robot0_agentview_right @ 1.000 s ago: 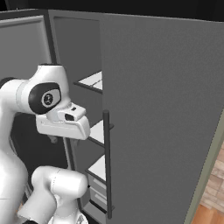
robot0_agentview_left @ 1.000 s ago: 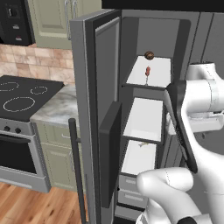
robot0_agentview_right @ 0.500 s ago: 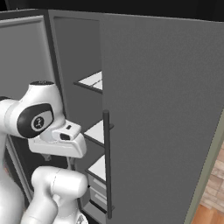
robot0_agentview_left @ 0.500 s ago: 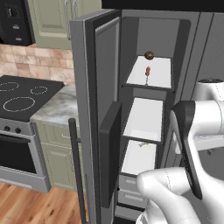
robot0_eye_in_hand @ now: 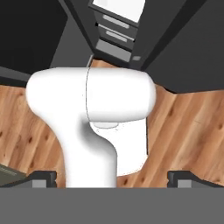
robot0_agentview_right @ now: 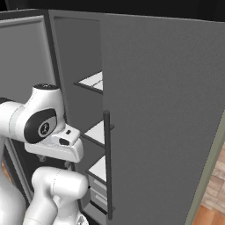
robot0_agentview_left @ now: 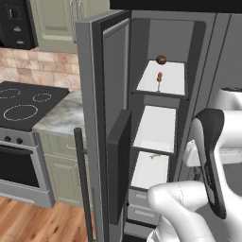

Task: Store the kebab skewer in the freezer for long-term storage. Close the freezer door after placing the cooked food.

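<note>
The kebab skewer point(robot0_agentview_left: 159, 79) lies on the top white shelf of the freezer point(robot0_agentview_left: 163, 123), its red-orange chunks at the far end. The freezer door point(robot0_agentview_left: 112, 99) stands swung wide to the left, its long dark handle point(robot0_agentview_left: 83, 189) at the front. My gripper point(robot0_eye_in_hand: 112, 179) hangs low in front of the lower shelves, well below the skewer and apart from it. In the hand view its fingertips point(robot0_eye_in_hand: 43, 178) stand far apart, open, with nothing between them. The right base view shows the gripper point(robot0_agentview_right: 55, 161) pointing down beneath the white hand.
A small dark brown lump point(robot0_agentview_left: 161, 59) sits behind the skewer on the same shelf. Grey drawers point(robot0_agentview_left: 142, 203) fill the freezer's bottom. The plain fridge door point(robot0_agentview_right: 167, 114) with its bar handle point(robot0_agentview_right: 107, 167) is to the right. A stove point(robot0_agentview_left: 23, 108) and stone counter point(robot0_agentview_left: 64, 118) stand left.
The arm has folded and the hand has sunk a little from middle-shelf height toward the lower shelves. The skewer has stayed on the top shelf and the door has not moved.
</note>
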